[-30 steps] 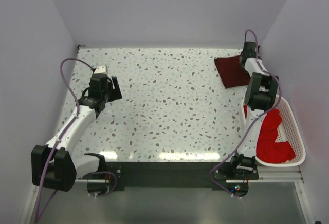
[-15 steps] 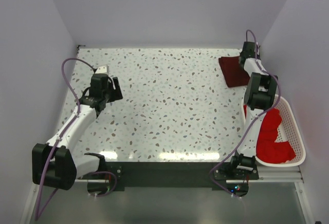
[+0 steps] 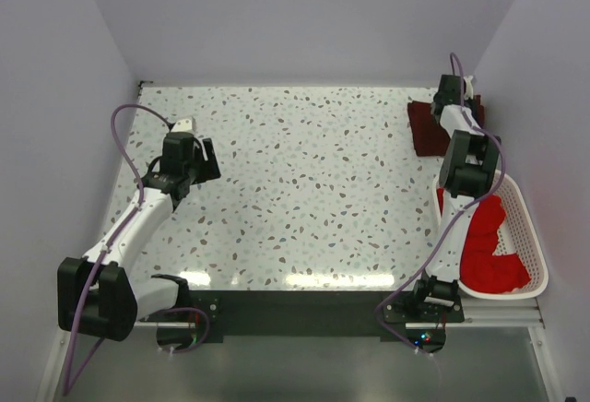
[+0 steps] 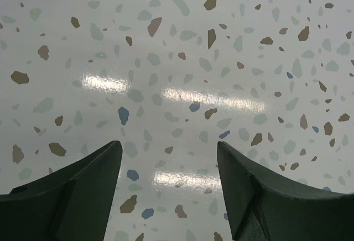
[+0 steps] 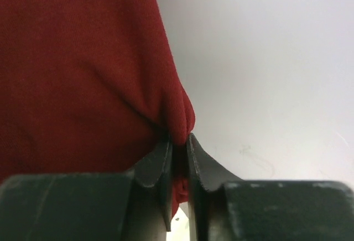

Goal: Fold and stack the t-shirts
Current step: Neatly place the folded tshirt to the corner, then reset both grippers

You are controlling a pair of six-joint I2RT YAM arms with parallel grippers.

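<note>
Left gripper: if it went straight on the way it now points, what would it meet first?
Probably the speckled table; nothing shows between the open left gripper and it.

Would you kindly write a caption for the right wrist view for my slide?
Right claw pinching a fold of the maroon shirt.

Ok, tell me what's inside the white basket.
A crumpled heap of bright red cloth fills the basket. How many shirts it holds, and anything beneath, is covered.
</note>
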